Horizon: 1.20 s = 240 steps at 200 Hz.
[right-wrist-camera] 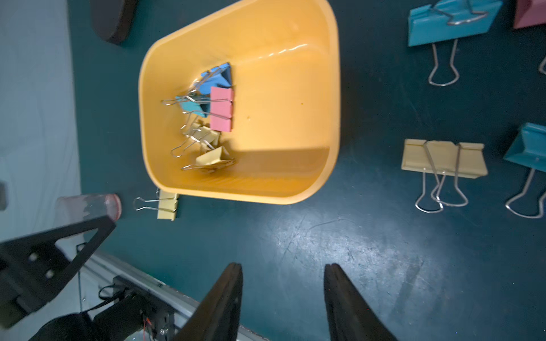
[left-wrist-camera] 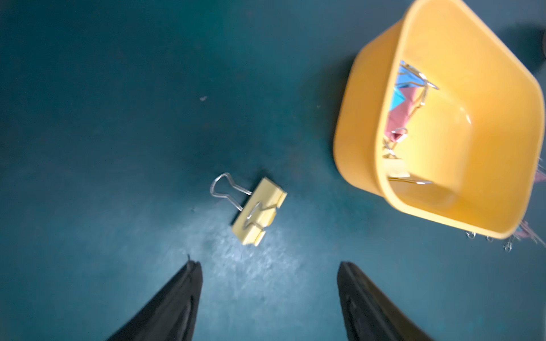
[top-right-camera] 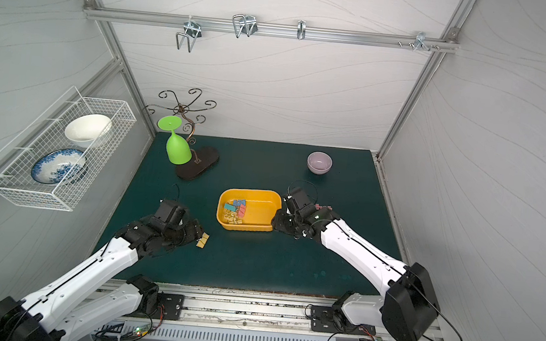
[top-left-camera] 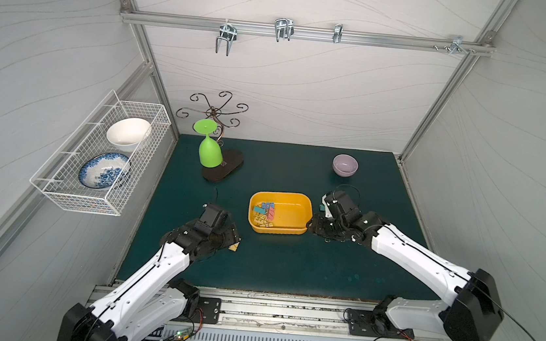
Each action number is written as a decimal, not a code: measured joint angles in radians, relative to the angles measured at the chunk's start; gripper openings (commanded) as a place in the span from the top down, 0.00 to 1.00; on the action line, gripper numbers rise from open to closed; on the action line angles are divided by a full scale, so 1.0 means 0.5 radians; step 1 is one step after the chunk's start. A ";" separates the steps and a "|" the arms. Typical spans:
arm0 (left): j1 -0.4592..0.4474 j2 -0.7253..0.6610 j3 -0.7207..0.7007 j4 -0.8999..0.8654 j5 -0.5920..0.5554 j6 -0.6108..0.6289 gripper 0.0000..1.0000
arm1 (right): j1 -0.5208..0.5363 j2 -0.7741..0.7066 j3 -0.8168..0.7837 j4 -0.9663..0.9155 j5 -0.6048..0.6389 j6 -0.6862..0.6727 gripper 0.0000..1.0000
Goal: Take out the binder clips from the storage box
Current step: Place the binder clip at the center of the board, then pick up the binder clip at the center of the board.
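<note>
While the left gripper (left-wrist-camera: 269, 265) stands wide and empty, a yellow clip (left-wrist-camera: 260, 211) lies flat on the mat (left-wrist-camera: 118, 118) just ahead of its fingertips, not touching them. Beyond that clip, toward the other arm, sits the storage box (left-wrist-camera: 369, 133). The right gripper (right-wrist-camera: 283, 265), jaws partly apart and holding nothing, hangs near the box's closer rim, with several freed clips (right-wrist-camera: 443, 159) spread on the mat beside it. The job looks roughly half done. A tangle of binder clips (right-wrist-camera: 220, 109), perhaps six though the overlap muddies the count, lies bunched at the box end farthest from this gripper. Bare mat ahead of both grippers gives room, and the box wall and interlocked handles are the tight spots.
</note>
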 measured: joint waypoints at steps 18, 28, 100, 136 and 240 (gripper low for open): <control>0.134 0.178 0.086 -0.006 0.146 0.111 0.29 | 0.010 -0.122 -0.046 0.042 -0.061 -0.074 0.49; 0.217 0.224 0.107 -0.006 0.227 0.161 0.29 | 0.012 -0.156 -0.043 0.060 -0.080 -0.117 0.50; 0.486 0.454 0.135 -0.021 0.581 0.359 0.62 | 0.014 -0.167 0.035 0.009 -0.092 -0.254 0.51; 0.498 0.518 0.143 0.002 0.657 0.359 0.61 | 0.015 -0.192 0.074 -0.003 -0.092 -0.320 0.50; 0.499 0.580 0.155 0.040 0.652 0.322 0.50 | 0.009 -0.158 0.143 -0.135 -0.069 -0.300 0.49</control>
